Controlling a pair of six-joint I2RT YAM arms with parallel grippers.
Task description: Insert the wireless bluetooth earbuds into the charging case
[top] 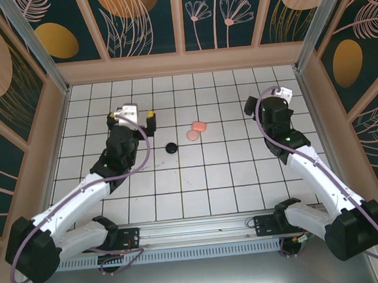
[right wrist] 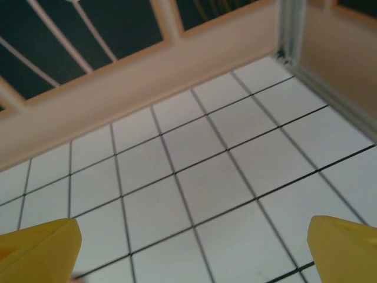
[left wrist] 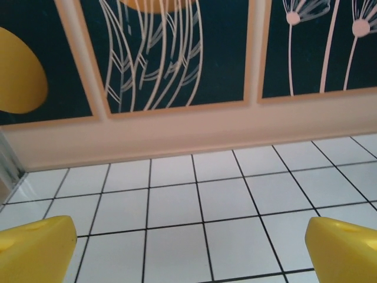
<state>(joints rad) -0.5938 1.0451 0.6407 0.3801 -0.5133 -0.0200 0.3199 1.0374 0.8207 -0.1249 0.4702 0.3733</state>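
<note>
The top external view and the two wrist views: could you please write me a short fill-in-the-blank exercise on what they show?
1. The small round item on the tiled floor is ____ in colour.
2. To its right and a little farther back lie ____ pink pieces, close together.
3. The left gripper and the right gripper both stand ____, with nothing between the jaws.
Missing words: black; two; open.
</note>
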